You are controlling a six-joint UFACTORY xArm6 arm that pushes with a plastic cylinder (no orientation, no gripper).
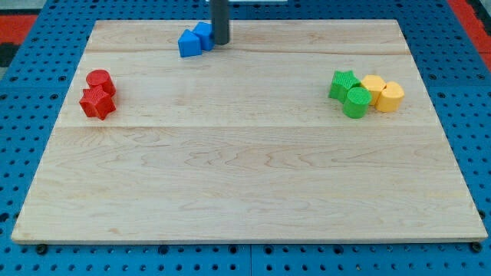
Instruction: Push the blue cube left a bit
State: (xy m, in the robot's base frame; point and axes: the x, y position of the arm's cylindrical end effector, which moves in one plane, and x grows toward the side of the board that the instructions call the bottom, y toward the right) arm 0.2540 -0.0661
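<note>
The blue cube (204, 34) sits near the view's top edge of the wooden board (245, 176), left of centre. A second blue block (189, 44) touches it on its lower left; its shape is unclear. My tip (220, 43) is at the end of the dark rod that comes down from the view's top. It stands right against the blue cube's right side.
A red cylinder (100, 80) and a red star-like block (97, 103) touch at the view's left. A green star-like block (344, 83), a green cylinder (356, 102) and two yellow blocks (374, 86) (390, 96) cluster at the right.
</note>
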